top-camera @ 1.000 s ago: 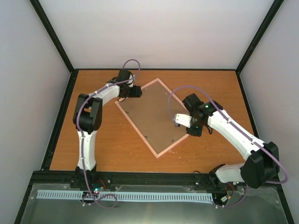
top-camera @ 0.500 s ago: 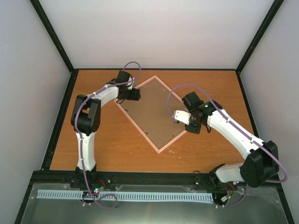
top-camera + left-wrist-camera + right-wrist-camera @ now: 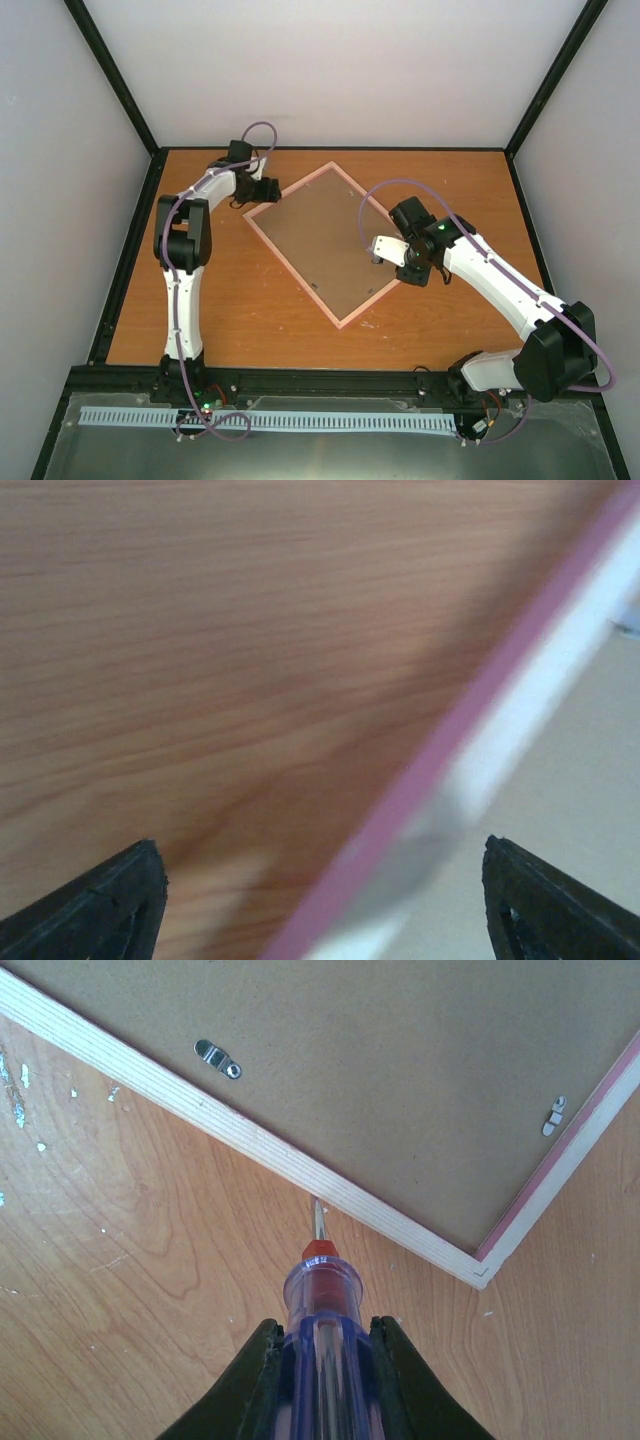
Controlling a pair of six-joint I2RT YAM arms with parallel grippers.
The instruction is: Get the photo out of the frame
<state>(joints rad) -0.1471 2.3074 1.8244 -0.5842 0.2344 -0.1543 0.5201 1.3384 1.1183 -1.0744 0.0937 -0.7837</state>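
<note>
frame (image 3: 325, 245) on table (image 3: 225, 315) | left gripper (image 3: 318, 855) over its left corner | screwdriver (image 3: 322, 1295) tip at its right edge

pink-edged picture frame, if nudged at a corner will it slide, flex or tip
The thin pink-rimmed picture frame with brown hardboard back lies flat on the smooth wooden table, so it would probably slide and pivot, not tip. Its pale wood rim looks rigid, so little flex is likely.

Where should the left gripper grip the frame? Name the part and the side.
Probably the upper-left rim of the frame, coming in low from outside. It lies flat, back up, on the table, so only that thin edge offers purchase. The open left gripper has a finger either side of it.
</note>
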